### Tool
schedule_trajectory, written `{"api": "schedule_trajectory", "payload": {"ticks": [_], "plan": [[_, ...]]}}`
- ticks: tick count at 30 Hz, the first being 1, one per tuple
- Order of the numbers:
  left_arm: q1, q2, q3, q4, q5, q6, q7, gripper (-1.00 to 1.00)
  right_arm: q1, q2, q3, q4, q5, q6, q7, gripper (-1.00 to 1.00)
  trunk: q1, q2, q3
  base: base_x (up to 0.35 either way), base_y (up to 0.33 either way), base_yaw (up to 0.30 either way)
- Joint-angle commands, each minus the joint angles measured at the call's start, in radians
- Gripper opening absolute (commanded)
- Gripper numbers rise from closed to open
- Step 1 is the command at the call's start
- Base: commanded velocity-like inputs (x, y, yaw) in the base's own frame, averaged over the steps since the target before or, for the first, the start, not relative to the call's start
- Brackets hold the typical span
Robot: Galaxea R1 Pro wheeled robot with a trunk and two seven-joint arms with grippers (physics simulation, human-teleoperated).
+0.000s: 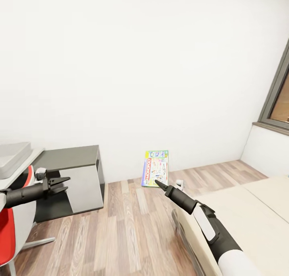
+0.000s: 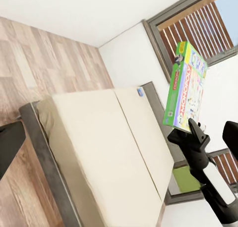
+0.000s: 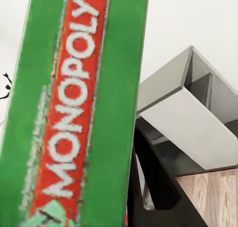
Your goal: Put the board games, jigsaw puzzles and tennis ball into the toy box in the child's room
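Our right end effector [image 1: 157, 182] was clamped on the green board game [image 1: 155, 168], holding it upright in the air above the floor [image 1: 132, 227], near the bed [image 1: 257, 211]. Our left end effector [image 1: 60, 184] hung spread and empty beside the tabletop [image 1: 70, 157].

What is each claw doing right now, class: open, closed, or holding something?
Left claw: open, holding nothing.
Right claw: closed on the flat green Monopoly board game box, held upright.
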Motion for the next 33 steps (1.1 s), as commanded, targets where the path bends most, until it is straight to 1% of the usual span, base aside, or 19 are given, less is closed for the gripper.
{"api": "schedule_trajectory", "payload": {"ticks": [1, 15, 21, 33], "plan": [[0.0, 0.0, 0.001, 0.0, 0.0, 0.004, -0.003, 1.0, 0.0, 0.0, 0.0, 0.0, -0.013, 0.009, 0.0, -1.0, 0.001, -0.001, 0.0, 0.249, 0.0, 0.199], [-0.001, 0.0, 0.002, 0.0, 0.0, 0.003, -0.004, 1.0, -0.001, 0.001, 0.0, 0.0, -0.012, 0.009, 0.0, -1.0, 0.001, -0.001, 0.012, 0.246, 0.0, 0.228], [-0.001, 0.0, 0.002, 0.0, 0.0, 0.003, -0.005, 1.0, -0.001, 0.001, 0.001, 0.0, -0.012, 0.009, 0.0, -1.0, 0.001, -0.001, 0.012, 0.212, 0.005, 0.045], [0.0, 0.0, 0.002, 0.0, 0.0, 0.003, -0.005, 1.0, -0.001, 0.0, 0.0, 0.0, -0.013, 0.009, 0.0, -1.0, 0.001, -0.001, 0.012, 0.023, 0.014, 0.001]]}}
